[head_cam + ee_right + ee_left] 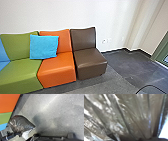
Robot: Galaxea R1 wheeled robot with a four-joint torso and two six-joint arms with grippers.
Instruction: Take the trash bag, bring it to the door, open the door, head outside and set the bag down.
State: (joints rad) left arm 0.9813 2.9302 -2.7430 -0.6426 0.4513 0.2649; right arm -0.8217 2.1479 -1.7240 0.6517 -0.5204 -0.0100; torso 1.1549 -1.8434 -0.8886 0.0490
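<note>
Bag, one, dark and thin-skinned, loosely puffed: found near, beside the left arm, with floor around it; judged to be hung from that arm, the carry being in hand. Left gripper and right gripper: the left appears to be clamped on the bag, the right is clear of it. Seats, in a row at left: green, orange, brown. Cushion, blue, leaned against the green and orange backs. Wall, pale, far. Frame, green, at far right, possibly the door's. Handling, as judged: the brown seat's near corner should be cleared widely, the turn to the right taken slowly so that no swing is set up, and the bag kept high and off the wheels, since thin film may be snagged or torn
</note>
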